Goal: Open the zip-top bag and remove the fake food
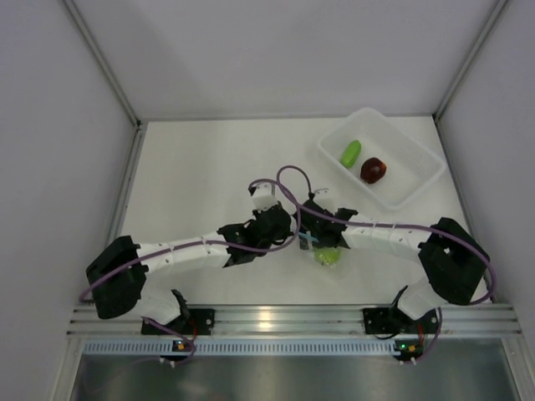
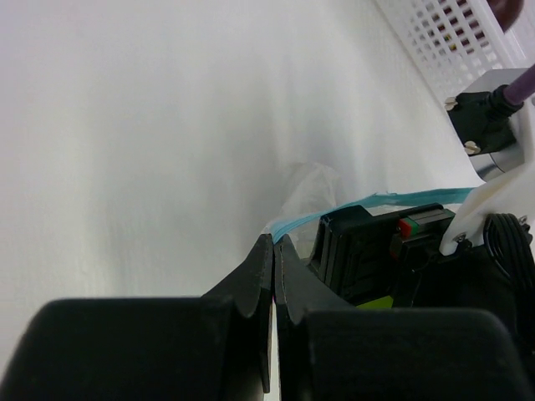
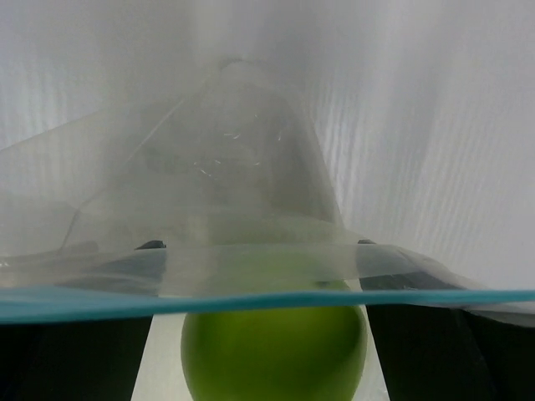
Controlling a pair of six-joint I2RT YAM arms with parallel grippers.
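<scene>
The left claw [image 2: 274, 242] is pinched fully closed on the teal zipper strip [image 2: 368, 203] of the zip-top bag [image 2: 311, 185], probably to anchor one lip while the other arm works. The bag lies in the middle of the desk [image 1: 209, 167], between the two arms' ends. The right claw [image 3: 257, 251] stands spread wide, a finger on either side of the yellow-green apple [image 3: 274, 355], gripping nothing; it looks placed to take this last fruit. At the far right, the white tray [image 1: 406, 159] already holds the elongated green fruit [image 1: 351, 153] and the dark red fruit [image 1: 373, 170].

Only the overhead view shows all the tray's contents. Only the left wrist view shows the pinch on the strip. Only the right wrist view shows the apple just under the strip, with clear film draped over its top. Whether it is quite out of the bag cannot be told.
</scene>
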